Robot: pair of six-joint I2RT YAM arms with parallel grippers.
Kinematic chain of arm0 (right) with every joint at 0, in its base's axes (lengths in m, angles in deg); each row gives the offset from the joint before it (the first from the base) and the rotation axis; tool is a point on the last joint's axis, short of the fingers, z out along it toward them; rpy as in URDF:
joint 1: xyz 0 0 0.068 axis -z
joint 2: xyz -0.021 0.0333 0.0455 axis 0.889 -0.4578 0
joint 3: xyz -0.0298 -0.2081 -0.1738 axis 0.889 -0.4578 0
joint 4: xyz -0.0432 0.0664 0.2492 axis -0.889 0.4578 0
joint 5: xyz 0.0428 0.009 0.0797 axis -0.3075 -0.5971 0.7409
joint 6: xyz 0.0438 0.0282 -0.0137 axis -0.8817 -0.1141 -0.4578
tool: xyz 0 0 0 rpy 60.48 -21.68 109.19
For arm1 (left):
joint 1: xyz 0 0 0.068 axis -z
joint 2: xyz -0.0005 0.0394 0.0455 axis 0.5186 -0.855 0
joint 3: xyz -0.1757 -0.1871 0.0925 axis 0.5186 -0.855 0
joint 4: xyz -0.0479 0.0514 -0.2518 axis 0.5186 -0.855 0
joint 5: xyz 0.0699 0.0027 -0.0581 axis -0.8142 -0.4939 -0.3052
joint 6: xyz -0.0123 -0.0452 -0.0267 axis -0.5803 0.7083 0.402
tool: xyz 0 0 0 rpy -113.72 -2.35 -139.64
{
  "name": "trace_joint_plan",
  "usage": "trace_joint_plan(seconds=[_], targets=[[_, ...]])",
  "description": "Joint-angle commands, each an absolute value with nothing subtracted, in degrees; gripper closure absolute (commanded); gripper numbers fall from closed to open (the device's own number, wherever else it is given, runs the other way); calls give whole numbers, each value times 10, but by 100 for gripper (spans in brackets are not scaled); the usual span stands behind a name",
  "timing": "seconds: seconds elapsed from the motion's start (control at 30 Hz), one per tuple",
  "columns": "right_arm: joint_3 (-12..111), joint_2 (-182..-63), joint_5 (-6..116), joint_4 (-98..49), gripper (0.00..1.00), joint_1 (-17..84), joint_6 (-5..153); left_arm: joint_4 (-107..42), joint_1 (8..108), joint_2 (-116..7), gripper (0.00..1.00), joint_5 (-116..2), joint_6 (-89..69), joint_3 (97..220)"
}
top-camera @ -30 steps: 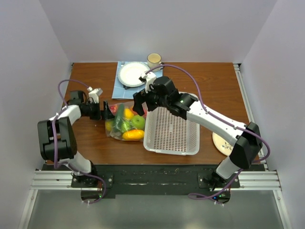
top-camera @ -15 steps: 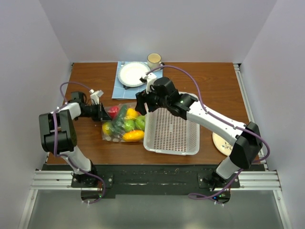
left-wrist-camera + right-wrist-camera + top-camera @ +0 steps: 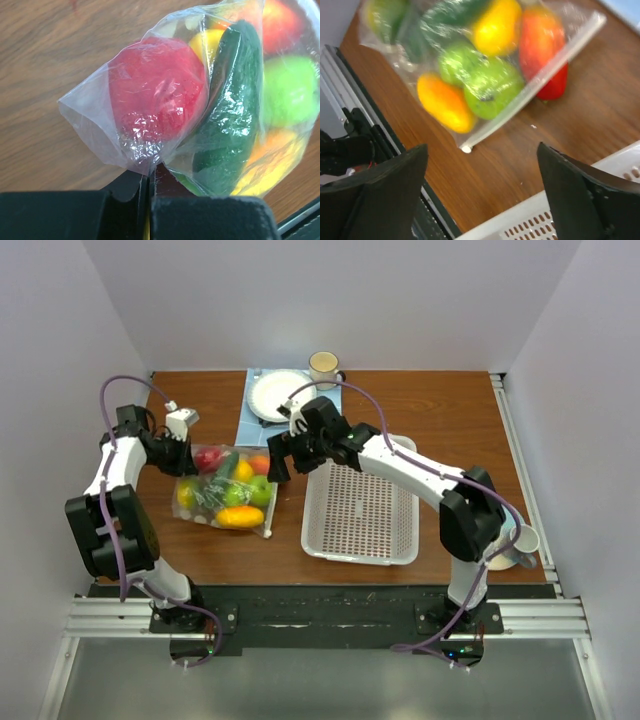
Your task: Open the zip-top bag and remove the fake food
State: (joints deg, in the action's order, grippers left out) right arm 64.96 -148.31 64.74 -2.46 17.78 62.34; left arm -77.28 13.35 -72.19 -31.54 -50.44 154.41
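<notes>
The zip-top bag (image 3: 224, 495) lies on the wooden table left of the basket, packed with fake food: a red fruit (image 3: 157, 95), a dark green cucumber (image 3: 227, 115), green apples (image 3: 485, 82), yellow and orange pieces. My left gripper (image 3: 184, 454) is shut on the bag's back-left corner (image 3: 145, 165). The white zip strip (image 3: 535, 82) runs along the bag's right edge, and a red piece (image 3: 555, 86) pokes past it. My right gripper (image 3: 481, 148) hangs open just right of that strip, above bare table, holding nothing.
A white perforated basket (image 3: 360, 512) stands right of the bag. At the back, a white plate (image 3: 278, 395) rests on a blue cloth beside a mug (image 3: 323, 365). A pale dish (image 3: 512, 543) sits at the right edge behind the right arm.
The left gripper closed on the bag's corner and dragged the bag left and back, away from the basket. The right arm swung left after it, jaws still open.
</notes>
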Motion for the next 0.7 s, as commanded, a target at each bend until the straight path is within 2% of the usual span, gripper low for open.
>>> trace_joint_plan(seconds=[0.0,0.13,0.5,0.6,0.67], targets=[[679,-1522,630,22,1,157,638,-793,139,-697,100,-383,-553,1548],[646,-1506,463,-9,1,84,711,-741,149,-691,100,-456,-571,1507],[642,-1538,329,-112,1,80,856,-598,166,-759,100,-574,-646,1485],[659,-1559,279,-129,1,81,893,-575,208,-768,100,-597,-666,1487],[671,-1573,301,-124,1,87,892,-575,226,-771,100,-602,-668,1492]])
